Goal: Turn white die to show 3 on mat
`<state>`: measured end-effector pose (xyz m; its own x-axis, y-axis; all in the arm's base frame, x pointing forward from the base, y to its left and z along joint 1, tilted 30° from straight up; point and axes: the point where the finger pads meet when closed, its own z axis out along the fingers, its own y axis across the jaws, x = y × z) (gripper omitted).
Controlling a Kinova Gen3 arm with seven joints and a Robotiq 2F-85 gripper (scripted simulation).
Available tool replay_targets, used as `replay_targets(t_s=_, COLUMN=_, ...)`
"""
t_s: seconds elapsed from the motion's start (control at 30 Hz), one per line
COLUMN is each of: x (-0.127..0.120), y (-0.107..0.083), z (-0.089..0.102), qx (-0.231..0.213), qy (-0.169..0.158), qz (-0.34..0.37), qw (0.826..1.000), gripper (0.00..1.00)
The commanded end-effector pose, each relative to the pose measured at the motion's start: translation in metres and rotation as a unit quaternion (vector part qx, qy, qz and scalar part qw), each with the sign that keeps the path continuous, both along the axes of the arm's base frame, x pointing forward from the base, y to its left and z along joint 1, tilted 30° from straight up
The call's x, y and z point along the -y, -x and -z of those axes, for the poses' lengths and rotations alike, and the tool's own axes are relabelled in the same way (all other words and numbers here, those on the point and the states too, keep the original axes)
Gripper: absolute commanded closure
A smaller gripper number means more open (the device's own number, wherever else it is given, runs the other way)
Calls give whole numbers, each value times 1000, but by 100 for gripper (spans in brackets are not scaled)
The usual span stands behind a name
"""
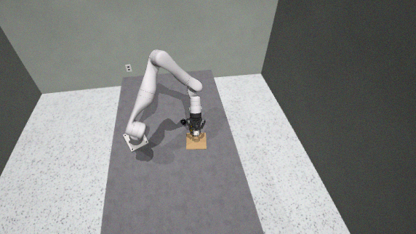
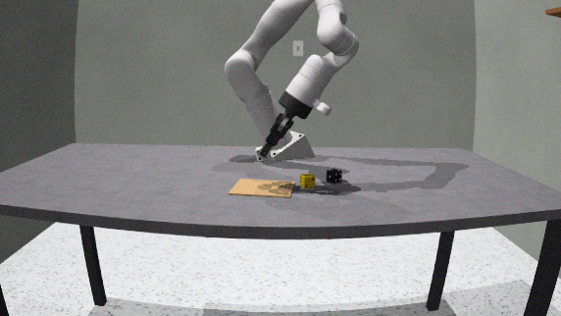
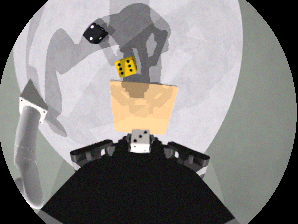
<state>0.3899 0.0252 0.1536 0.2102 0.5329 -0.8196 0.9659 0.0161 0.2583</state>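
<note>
My gripper (image 3: 140, 139) is shut on the white die (image 3: 139, 139) and holds it in the air, well above the tan mat (image 3: 143, 107). In the exterior view the gripper (image 2: 265, 151) hangs tilted above the table, over the mat (image 2: 262, 187). In the top view the gripper (image 1: 196, 131) is over the far edge of the mat (image 1: 196, 141). One face of the die that the wrist camera sees shows three pips. Below it a second, brighter face also shows; the other faces are hidden from that camera.
A yellow die (image 3: 125, 67) lies on the table just beyond the mat; it also shows in the exterior view (image 2: 307, 181). A black die (image 3: 95, 32) lies farther off, also seen in the exterior view (image 2: 333, 175). The arm's base (image 1: 135, 140) stands to one side.
</note>
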Motion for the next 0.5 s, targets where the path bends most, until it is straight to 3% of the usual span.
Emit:
replay_targets(t_s=0.0, x=-2, y=2, z=-4, qx=3, qy=-19, qz=-2, qw=1000, gripper=74)
replay_targets(t_s=0.2, x=-2, y=2, z=-4, qx=2, qy=-26, qz=-3, qw=1000, gripper=74)
replay_targets(t_s=0.47, x=0, y=2, z=-4, qx=-1, qy=-78, qz=-16, qw=997, gripper=74)
